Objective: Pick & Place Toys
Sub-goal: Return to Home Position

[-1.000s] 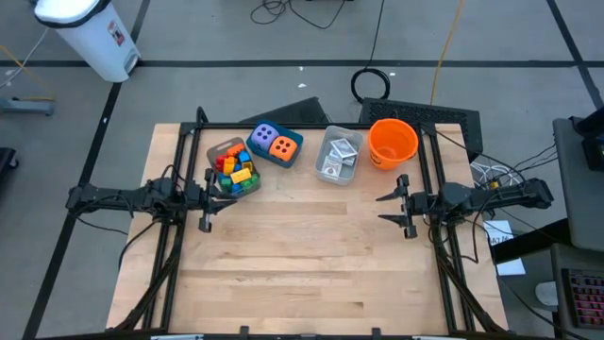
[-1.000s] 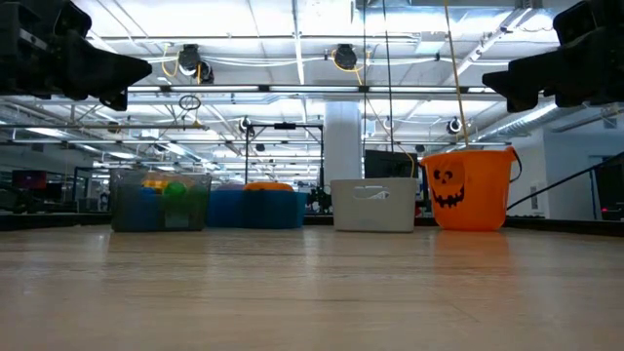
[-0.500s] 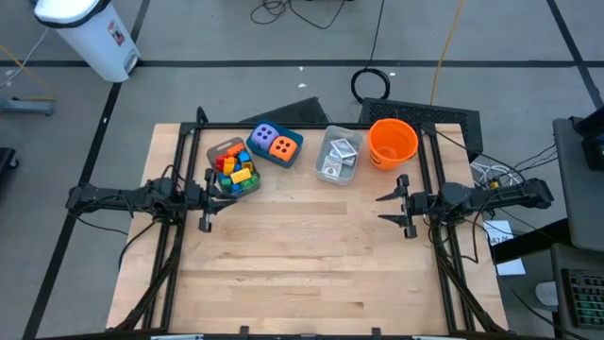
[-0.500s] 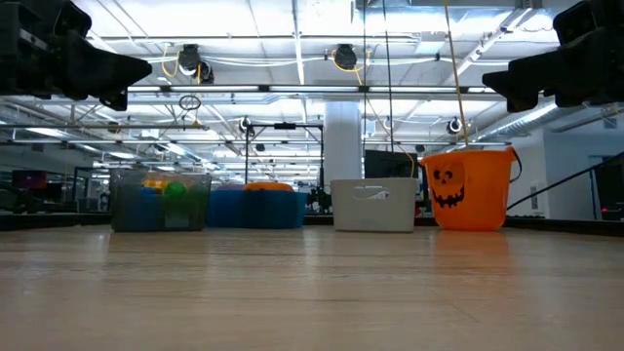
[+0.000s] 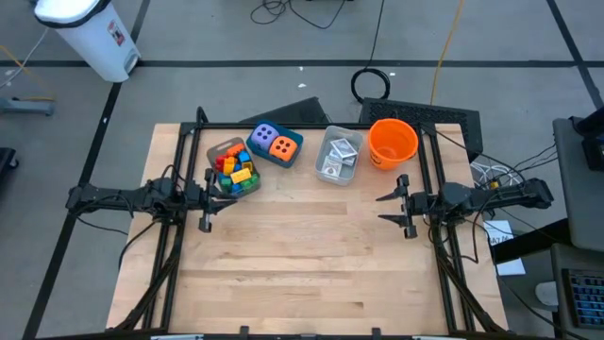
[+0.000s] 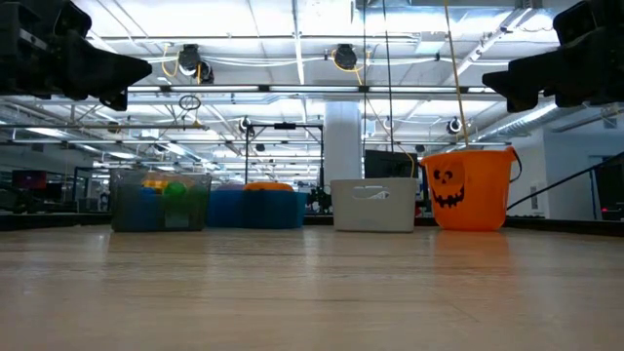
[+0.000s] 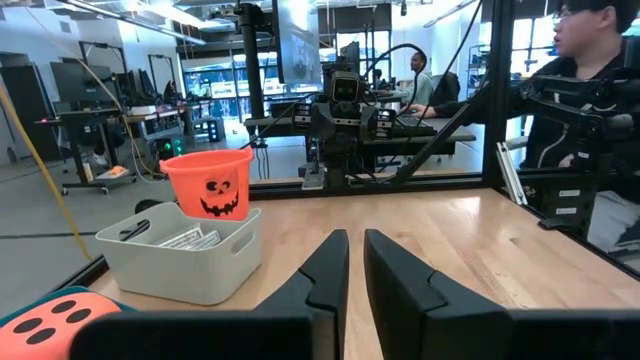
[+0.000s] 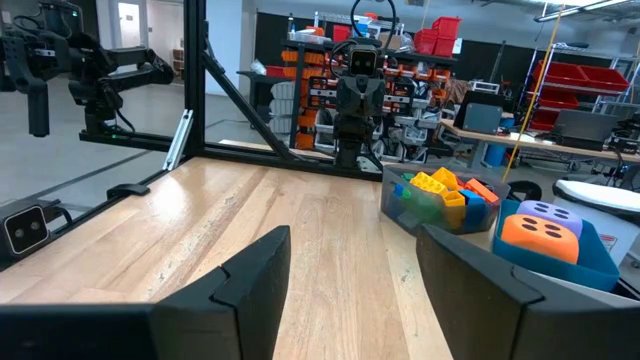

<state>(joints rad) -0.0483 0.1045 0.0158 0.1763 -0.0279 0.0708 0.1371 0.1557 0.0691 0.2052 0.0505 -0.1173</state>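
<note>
Over on the left, the left claw (image 5: pixel 209 196) hangs at the edge of the surface (image 5: pixel 302 269), well above the wood. Its fingers are drawn almost together with only a thin slit between them, and it holds nothing. That looks like a parked pose, not a reach.

Just beside it is the clear bin (image 5: pixel 212 154), heaped with bricks (image 5: pixel 233 170) in red, yellow, blue, green and orange. They are all inside, none loose on the wood.

Next along, the teal box (image 5: pixel 296 142) holds the purple die (image 5: pixel 265 137) and the orange die (image 5: pixel 282 146), side by side with spots up.

Then comes the gray bin (image 7: pixel 180 270) with the cards (image 5: pixel 338 159) lying flat in it, and the bucket (image 6: pixel 468 200) stands just beside that. The whole row sits at the far edge, so the near wood is left bare, the way a sort would end.

On the right, the right claw (image 5: pixel 387 210) is about half open and empty. It is pulled back to its own side, facing inward and raised like its partner.

My read is that the toys are all binned by kind. Both arms sit level and withdrawn to opposite sides — I'd call the job done, or a breath from it.
</note>
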